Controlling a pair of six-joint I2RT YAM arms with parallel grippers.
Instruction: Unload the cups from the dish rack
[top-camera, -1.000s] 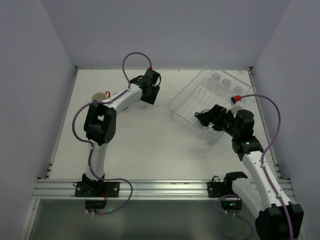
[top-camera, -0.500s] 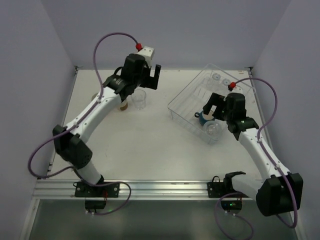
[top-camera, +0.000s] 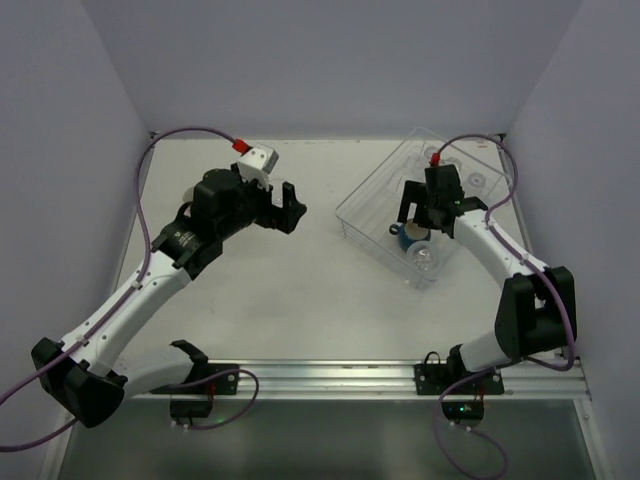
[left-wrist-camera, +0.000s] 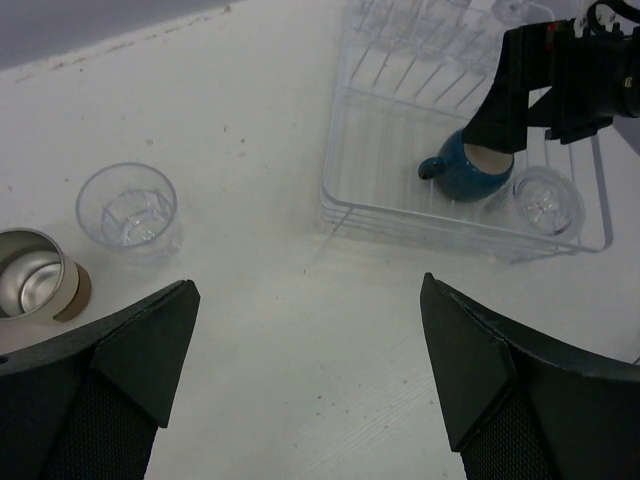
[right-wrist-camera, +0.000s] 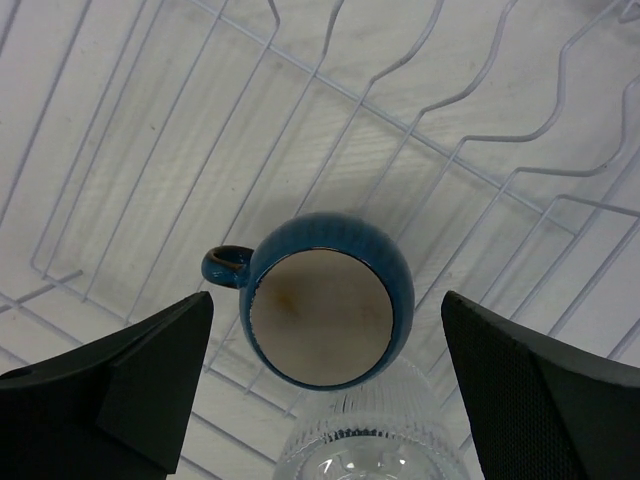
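Far left in the left wrist view, at about 9 o'clock, there's a beige cup (left-wrist-camera: 35, 275) with a shiny metal inside. It's cut off by the frame edge and looks empty. Just beside it toward 10 o'clock stands a clear tumbler (left-wrist-camera: 128, 212), upright with nothing in it. Both are on the bare bench (top-camera: 300, 290), outside the rack.

The left pincer (left-wrist-camera: 308, 290) hangs over the bench with its fingers spread wide, holding nothing. There's loads of open bench between that tumbler and the dish rack (left-wrist-camera: 340, 205), which sits skewed at 1–2 o'clock in the top view, near the bench's right edge.

At the rack's near end is a dark blue cup (left-wrist-camera: 465, 170), upside down, with its handle at 9 o'clock from the right wrist and a tan, bare underside facing up. A ribbed clear tumbler (right-wrist-camera: 370, 445) sits right against it at 6 o'clock. The right pincer (right-wrist-camera: 326, 296) hovers straight over the blue cup, fingers spread on either side and not touching it. More clear tumblers (top-camera: 436, 156) stand at the rack's far end.
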